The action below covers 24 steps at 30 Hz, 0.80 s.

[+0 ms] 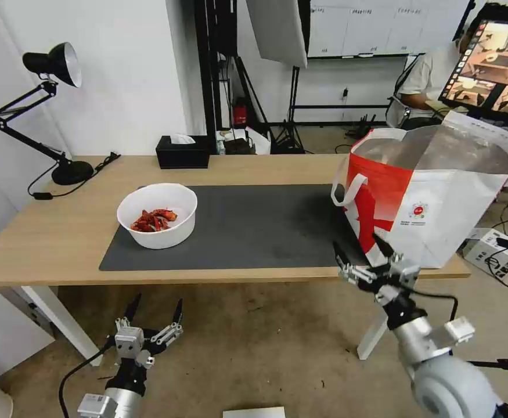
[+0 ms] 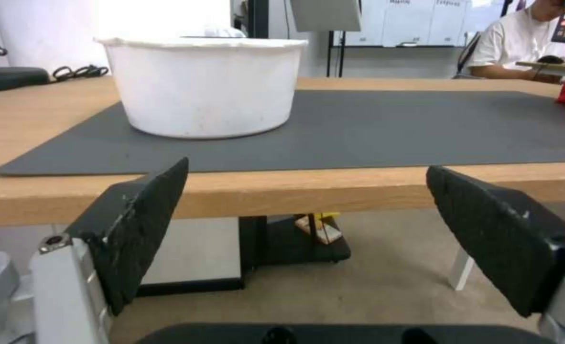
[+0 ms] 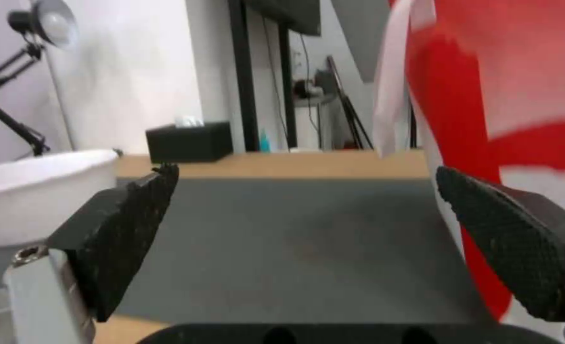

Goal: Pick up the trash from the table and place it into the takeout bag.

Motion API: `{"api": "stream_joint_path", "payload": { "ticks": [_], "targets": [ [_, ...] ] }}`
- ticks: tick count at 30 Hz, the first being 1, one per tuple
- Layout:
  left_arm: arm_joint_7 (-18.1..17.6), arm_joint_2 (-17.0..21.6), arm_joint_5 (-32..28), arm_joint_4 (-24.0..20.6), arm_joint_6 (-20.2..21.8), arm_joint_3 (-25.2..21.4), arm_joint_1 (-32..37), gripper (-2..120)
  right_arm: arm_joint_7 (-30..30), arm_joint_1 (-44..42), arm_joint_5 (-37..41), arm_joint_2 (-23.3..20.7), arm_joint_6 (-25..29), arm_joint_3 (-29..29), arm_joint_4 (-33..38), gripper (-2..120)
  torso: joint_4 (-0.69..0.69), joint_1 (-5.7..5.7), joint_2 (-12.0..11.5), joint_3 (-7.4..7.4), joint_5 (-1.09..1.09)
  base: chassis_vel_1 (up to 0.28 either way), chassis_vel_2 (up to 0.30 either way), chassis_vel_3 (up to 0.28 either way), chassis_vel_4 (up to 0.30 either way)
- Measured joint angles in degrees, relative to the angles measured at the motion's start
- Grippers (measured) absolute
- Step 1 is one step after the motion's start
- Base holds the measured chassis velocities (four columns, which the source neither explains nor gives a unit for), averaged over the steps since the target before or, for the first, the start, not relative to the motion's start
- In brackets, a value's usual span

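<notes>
While one white bowl (image 1: 157, 215) of red food scraps sits on the left part of the dark grey mat (image 1: 254, 226), centre-left of the head view, most of the mat lies bare to its right. One takeout bag (image 1: 428, 194) stands upright at the right end of the table (image 1: 44, 232), mouth open, foil lining showing, its base reaching the table's front right edge. A small round logo marks its white face; the print beneath is too small to read. One white loop handle (image 1: 346, 188) hangs on its left side.

Two grippers are in view. The left gripper (image 1: 155, 310) hangs below the table's front edge, lower left, fingers spread and empty. The right gripper (image 1: 361, 251) is at the table's front edge just beside the bag's lower corner, fingers spread and empty.

One black tissue box (image 1: 182, 151) and one black desk lamp (image 1: 39, 110) stand along the far edge, upper left.
</notes>
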Motion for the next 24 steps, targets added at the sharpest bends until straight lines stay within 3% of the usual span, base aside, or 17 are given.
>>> {"api": "stream_joint_path", "payload": {
  "ticks": [24],
  "targets": [
    [-0.1,-0.2,0.3,1.2,-0.3,0.2,-0.2,100,3.6,-0.4,-3.6,2.6,-0.6,-5.9,-5.5,100,0.01,0.0,0.0,0.0,-0.01,0.0,0.0,0.0,0.0]
  ]
}}
